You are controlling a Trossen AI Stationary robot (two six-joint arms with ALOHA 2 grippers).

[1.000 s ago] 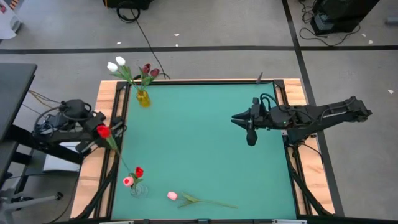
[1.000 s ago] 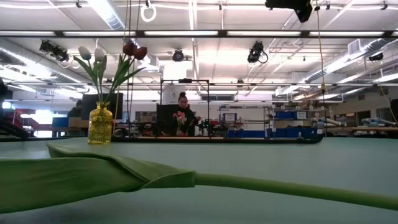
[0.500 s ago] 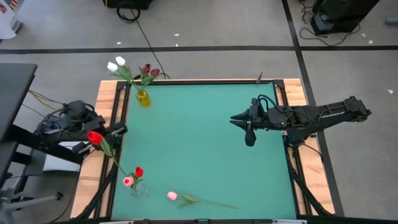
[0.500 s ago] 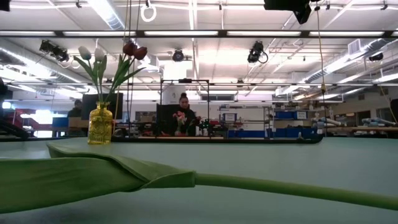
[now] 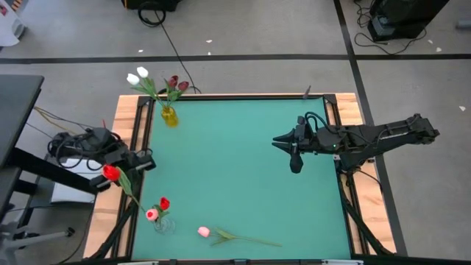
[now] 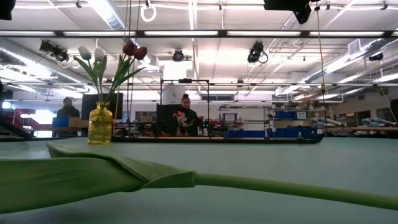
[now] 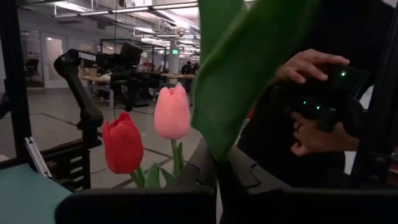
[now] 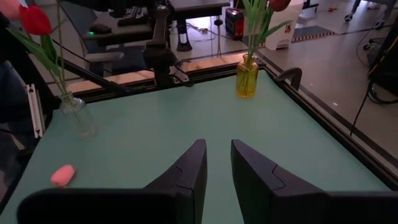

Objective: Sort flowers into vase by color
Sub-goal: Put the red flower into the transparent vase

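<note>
My left gripper (image 5: 146,163) (image 7: 217,167), at the table's left edge, is shut on a red tulip (image 5: 111,173). The tulip's stem (image 5: 132,195) slants down toward the clear vase (image 5: 163,224) (image 8: 78,115). That vase holds a red tulip (image 7: 123,144) and a pink one (image 7: 171,112). Whether the held stem's lower end is inside the vase, I cannot tell. A pink tulip (image 5: 204,232) lies flat near the front edge. A yellow vase (image 5: 169,115) (image 6: 100,124) with white and maroon tulips stands at the far left. My right gripper (image 5: 277,139) (image 8: 217,149) hovers open at mid right. My left gripper is shut on the red tulip's green part, and a broad leaf (image 7: 249,68) rises from between its fingers. The gripper's own body hides the place of contact. The tulip is tilted, its head beside the gripper and its stem running down toward the clear vase.
The green table top (image 5: 235,177) lies bare between the two arms. The lying tulip's leaf and stem (image 6: 124,174) fill the foreground of the low view. A person's hands (image 7: 308,93) show beyond the table's near left corner. Wooden rails (image 5: 125,132) edge the table.
My left gripper has swung toward the table's near edge and sunk a little, staying shut. The red tulip's head went with it toward the near left, while the stem's lower end stayed by the clear vase.
</note>
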